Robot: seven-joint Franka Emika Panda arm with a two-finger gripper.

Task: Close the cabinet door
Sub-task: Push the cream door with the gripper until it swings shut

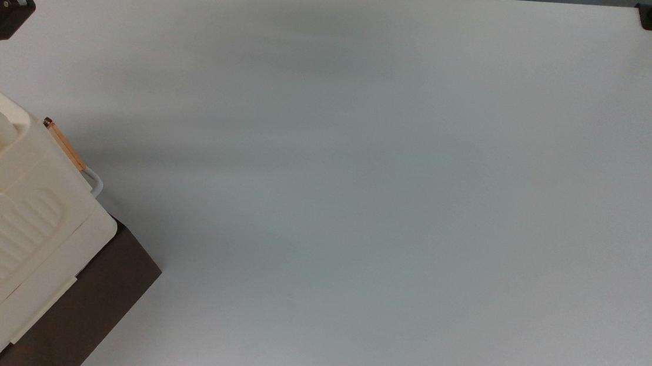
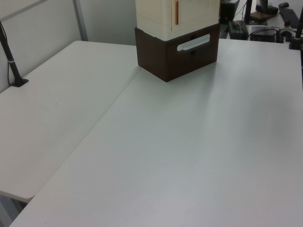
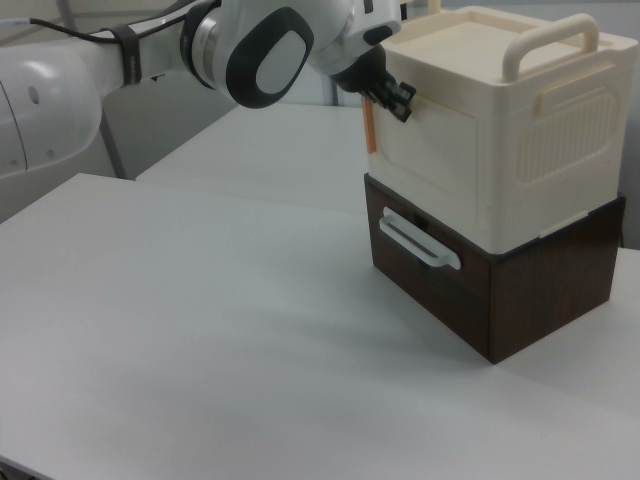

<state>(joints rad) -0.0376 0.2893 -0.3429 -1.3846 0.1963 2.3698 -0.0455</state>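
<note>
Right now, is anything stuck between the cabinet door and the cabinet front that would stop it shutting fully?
Nothing visible. The cabinet door already lies flat against the cream cabinet. The gripper sits at the door's top corner.

Cream plastic cabinet with a top handle [image 3: 500, 150]: one
Dark brown wooden drawer base [image 3: 500, 290]: one
White drawer handle [image 3: 418, 243]: one
White counter [image 1: 361, 180]: one
</note>
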